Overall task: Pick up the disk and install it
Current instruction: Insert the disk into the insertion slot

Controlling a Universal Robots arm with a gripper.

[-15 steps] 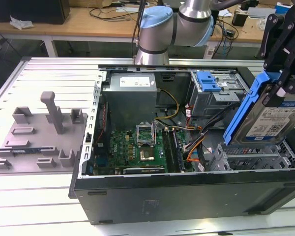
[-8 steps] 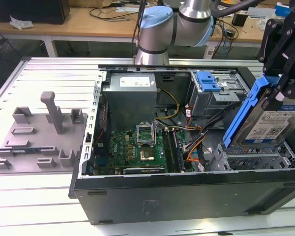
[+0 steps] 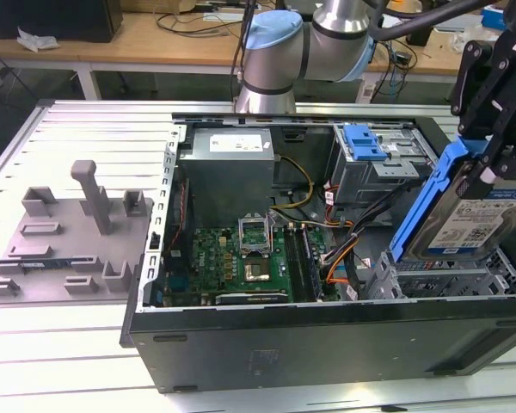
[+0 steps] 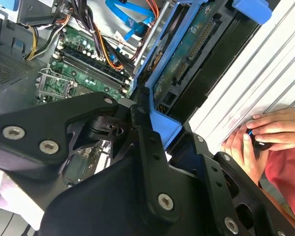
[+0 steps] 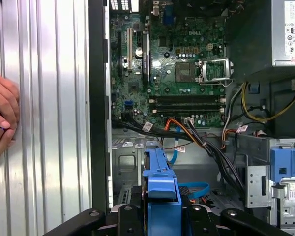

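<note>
In the exterior view the gripper (image 3: 484, 172) hangs at about three o'clock from the motherboard (image 3: 241, 254), over the right end of the open computer case (image 3: 327, 344). It is clamped on the disk (image 3: 469, 219), holding it by its upper end. The disk is in the air, tilted, label outward, and its blue carrier frame (image 3: 426, 206) slopes down toward the metal drive cage (image 3: 447, 275) beneath it. The lower edge seems to sit just at the cage's rim, but whether it touches cannot be made out from this angle. The second wrist view shows the black fingers (image 4: 147, 142) closed on the frame and the disk's circuit-board side facing the camera.

The grey power-supply box (image 3: 232, 163) sits at twelve o'clock from the motherboard and the small blue latch (image 3: 365, 142) at about one o'clock, both well clear of the disk.

Judged from here, the tilt is the main risk. A corner of the frame could catch on the cage rim and twist the disk in a grip that holds only one end. The orange and black cables (image 3: 342, 254) lie just beside the cage at nine o'clock from it and could be pinched or dragged under the frame. A person's hands (image 4: 268, 135) rest on the slatted table (image 3: 69, 129) beside the case, near the arm's working space.
</note>
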